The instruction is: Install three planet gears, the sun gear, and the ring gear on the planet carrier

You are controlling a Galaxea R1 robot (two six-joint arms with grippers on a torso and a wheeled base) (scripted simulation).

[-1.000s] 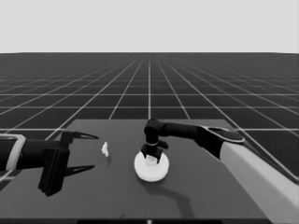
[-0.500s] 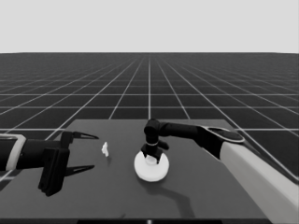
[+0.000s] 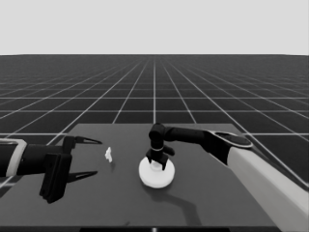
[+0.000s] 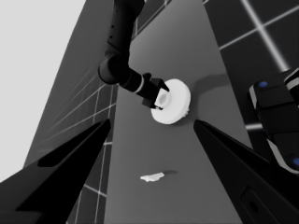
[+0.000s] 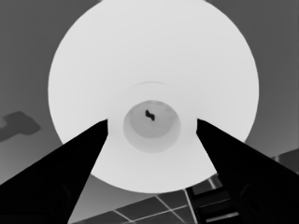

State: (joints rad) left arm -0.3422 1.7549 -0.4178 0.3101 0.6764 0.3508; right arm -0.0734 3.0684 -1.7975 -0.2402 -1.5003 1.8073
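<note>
Nearest, at the table's [image 3: 203,208] left end, the left gripper [image 3: 86,157] waits with its fingers spread wide apart, holding nothing. Just beyond its fingertips, towards the table's middle, lies the thin white piece [image 3: 109,154], apart from everything else. Farther along, around the middle of the table, the larger round part [image 3: 156,172] lies flat with its raised hub upward. Directly above it the right gripper [image 3: 160,163] points straight down, its fingers [image 5: 70,177] apart, one on either side of the hub [image 5: 151,122], with a gap showing between them and it.
</note>
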